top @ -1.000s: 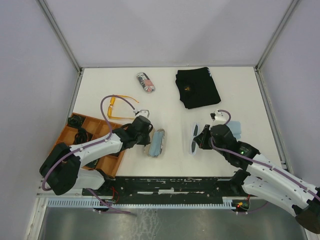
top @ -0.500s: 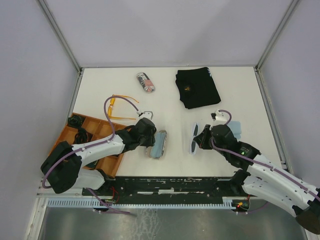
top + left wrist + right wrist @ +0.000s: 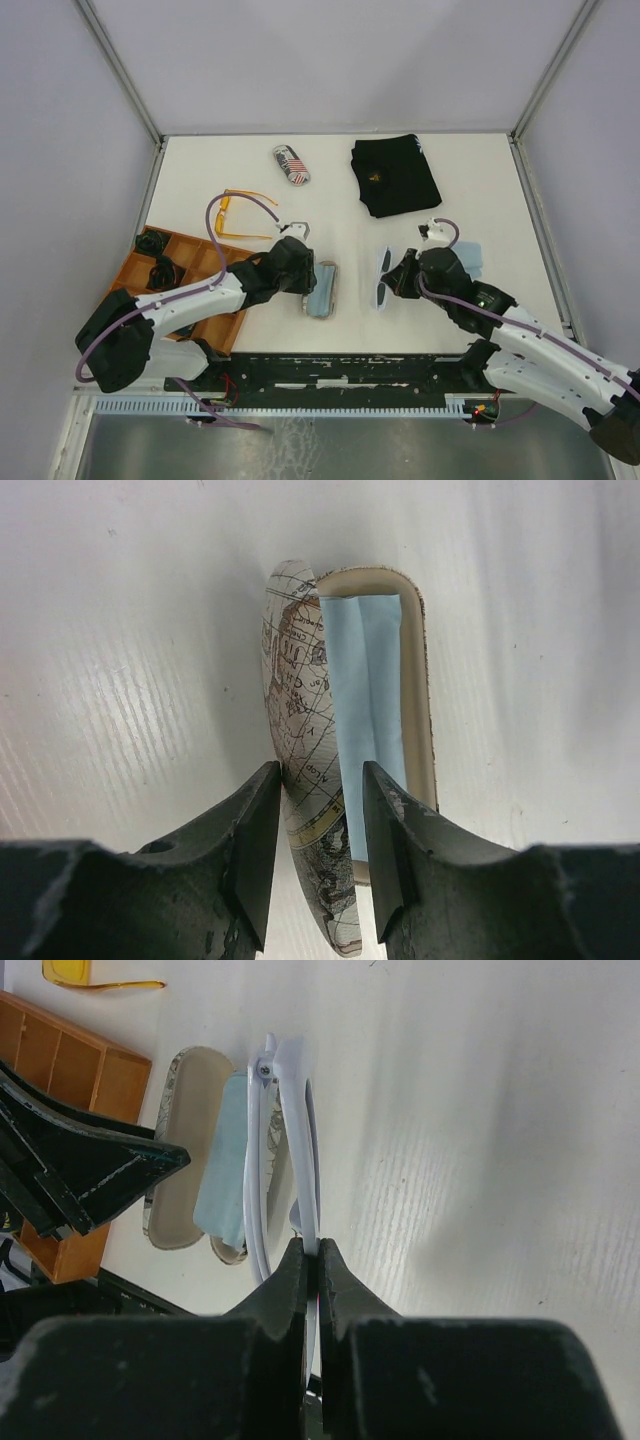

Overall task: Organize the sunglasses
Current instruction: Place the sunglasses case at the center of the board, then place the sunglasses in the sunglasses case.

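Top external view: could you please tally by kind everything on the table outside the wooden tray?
Sunglasses: 2 (orange pair, white pair)
Glasses cases: 2 (flag-print case, open map-print case)
Light blue cloths: 2 (cloth in the open case, cloth by the right arm)
Black folded fabric: 1
Total: 7

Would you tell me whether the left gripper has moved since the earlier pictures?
Yes: the left gripper moved rightward, away from the orange sunglasses.

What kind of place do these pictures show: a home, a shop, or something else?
Most likely a robotics test cell, not a home: a white table boxed in by plain grey panels on metal frame posts, with two robot arms bolted along its near edge.
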### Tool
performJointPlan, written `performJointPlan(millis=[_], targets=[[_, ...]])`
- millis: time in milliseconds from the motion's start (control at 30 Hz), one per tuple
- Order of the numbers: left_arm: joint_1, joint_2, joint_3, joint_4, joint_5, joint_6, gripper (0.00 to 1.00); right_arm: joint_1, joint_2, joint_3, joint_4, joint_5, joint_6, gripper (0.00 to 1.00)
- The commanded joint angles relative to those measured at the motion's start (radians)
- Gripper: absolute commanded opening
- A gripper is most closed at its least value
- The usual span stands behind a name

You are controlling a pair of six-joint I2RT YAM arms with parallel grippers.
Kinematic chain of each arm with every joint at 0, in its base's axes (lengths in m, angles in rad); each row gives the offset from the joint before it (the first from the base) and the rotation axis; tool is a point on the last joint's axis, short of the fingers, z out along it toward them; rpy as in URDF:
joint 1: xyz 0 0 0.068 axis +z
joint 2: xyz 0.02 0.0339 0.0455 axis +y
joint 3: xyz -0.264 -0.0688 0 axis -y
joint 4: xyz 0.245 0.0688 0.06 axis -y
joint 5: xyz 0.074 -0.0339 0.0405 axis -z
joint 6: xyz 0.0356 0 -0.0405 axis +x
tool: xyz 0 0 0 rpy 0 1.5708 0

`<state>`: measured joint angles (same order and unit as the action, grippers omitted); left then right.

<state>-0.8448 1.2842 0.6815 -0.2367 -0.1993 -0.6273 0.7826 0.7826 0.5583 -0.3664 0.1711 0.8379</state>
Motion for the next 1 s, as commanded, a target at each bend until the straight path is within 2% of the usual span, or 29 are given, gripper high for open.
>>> performJointPlan(millis=[0,500,967], targets=[[-0.010,-0.041,0.030,0.038,0.011,-0.050,0.46,0.000,0.022,0.010,0.091,-0.046,0.033,0.00],[-0.027,-0.069,0.013,0.040,0.027,-0.062,0.44,0.000,0.228,-0.007,0.358,-0.214,0.134,0.00],[-0.030,-0.069,0.006,0.043,0.018,-0.066,0.44,0.000,0.488,0.123,0.402,-0.366,0.117,0.00]])
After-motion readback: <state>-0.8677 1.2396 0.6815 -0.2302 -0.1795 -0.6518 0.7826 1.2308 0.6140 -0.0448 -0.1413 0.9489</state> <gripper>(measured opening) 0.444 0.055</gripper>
